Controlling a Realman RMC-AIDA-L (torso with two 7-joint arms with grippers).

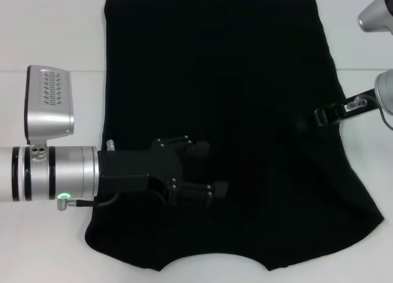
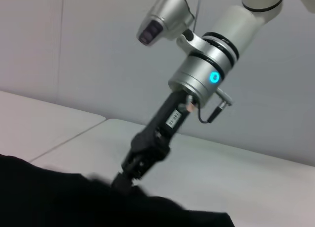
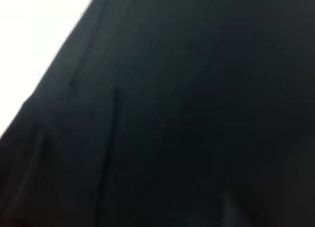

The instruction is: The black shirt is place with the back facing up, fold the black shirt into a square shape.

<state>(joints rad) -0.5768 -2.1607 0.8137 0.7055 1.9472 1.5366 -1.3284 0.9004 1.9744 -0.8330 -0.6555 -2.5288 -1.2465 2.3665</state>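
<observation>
The black shirt (image 1: 245,80) lies flat on the white table (image 1: 49,37), plain side up, its neckline curve at the near edge. My left gripper (image 1: 212,169) hovers low over the shirt's near-left part, open, with nothing between its fingers. My right gripper (image 1: 312,118) reaches in from the right and meets the shirt's right side at mid-height. The left wrist view shows that right gripper (image 2: 124,180) tip-down on the black shirt (image 2: 44,197). The right wrist view is filled by black shirt (image 3: 187,118) fabric with a strip of table at one corner.
Bare white table (image 1: 368,56) surrounds the shirt on the left, right and far sides. A seam in the table top (image 1: 55,69) runs across behind the left arm. A pale wall (image 2: 98,49) stands behind the table.
</observation>
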